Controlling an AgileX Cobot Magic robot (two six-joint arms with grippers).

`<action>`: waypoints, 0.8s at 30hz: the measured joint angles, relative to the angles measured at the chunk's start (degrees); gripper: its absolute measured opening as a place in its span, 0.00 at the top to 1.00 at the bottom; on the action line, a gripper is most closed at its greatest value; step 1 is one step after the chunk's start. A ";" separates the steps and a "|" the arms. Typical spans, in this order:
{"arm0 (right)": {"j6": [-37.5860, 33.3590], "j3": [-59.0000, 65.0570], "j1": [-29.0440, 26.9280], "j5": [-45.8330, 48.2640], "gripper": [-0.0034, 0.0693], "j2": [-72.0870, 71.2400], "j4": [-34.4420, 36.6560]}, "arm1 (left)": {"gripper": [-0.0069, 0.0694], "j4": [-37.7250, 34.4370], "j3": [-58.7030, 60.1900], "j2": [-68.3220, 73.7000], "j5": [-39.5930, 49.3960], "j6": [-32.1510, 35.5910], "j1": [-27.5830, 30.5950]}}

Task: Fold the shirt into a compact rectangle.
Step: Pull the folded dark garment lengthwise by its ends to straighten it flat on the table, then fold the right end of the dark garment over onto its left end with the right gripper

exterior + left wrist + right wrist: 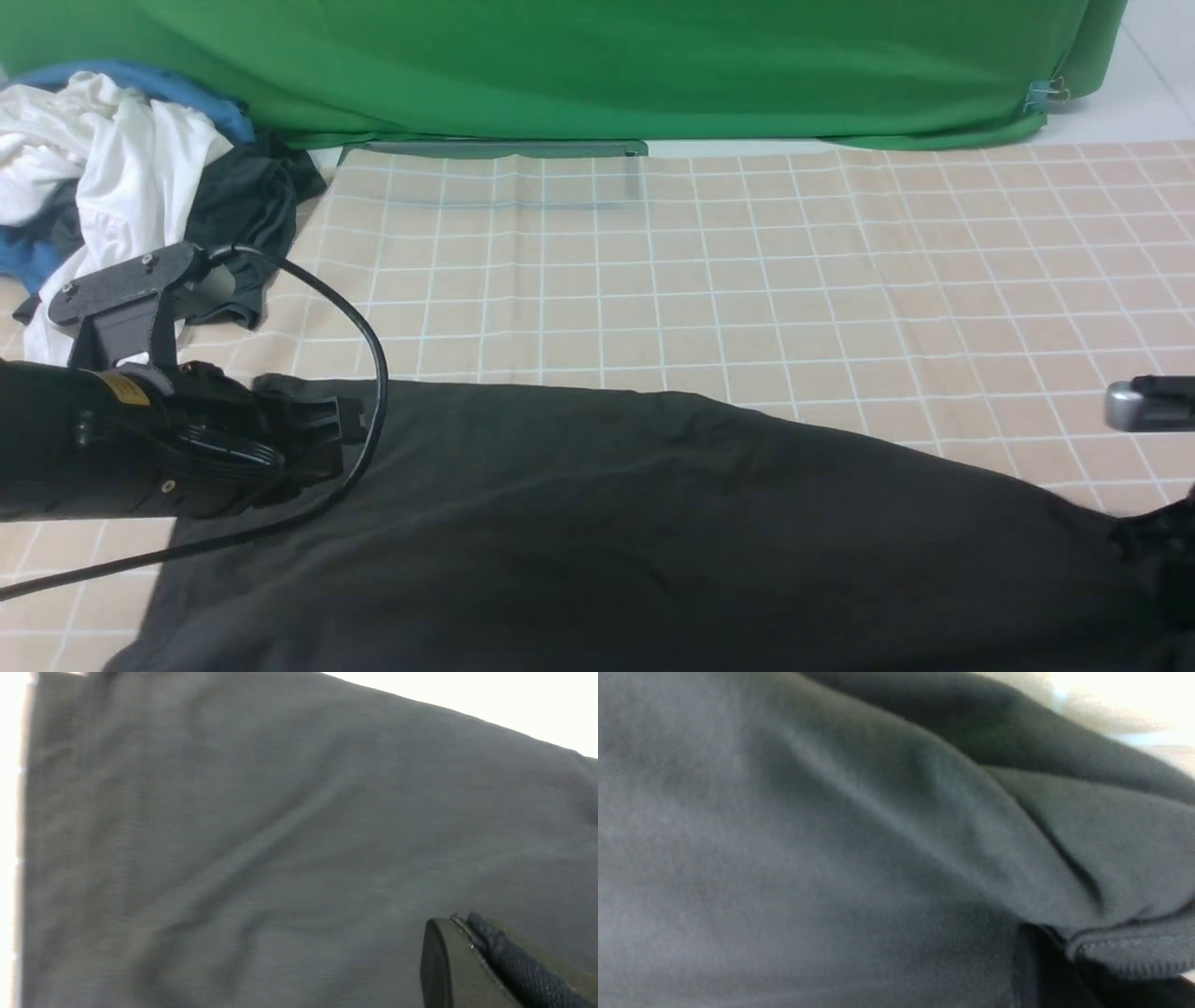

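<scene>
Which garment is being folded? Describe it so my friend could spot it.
Start at the green backdrop, then come down the checked tablecloth toward the near edge. There the shirt lies spread wide and nearly flat. Unlike the crumpled pile of white, blue and dark clothes in the far left corner, it is one big plain black sheet.

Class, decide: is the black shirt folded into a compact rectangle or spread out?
Spread out: the shirt lies wide across the table, its far edge slanting, no neat rectangle.
</scene>
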 joint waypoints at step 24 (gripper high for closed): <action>3.76 -30.81 16.10 17.10 0.82 -12.70 13.49 | 0.91 6.95 -5.71 -2.92 9.84 -4.49 1.48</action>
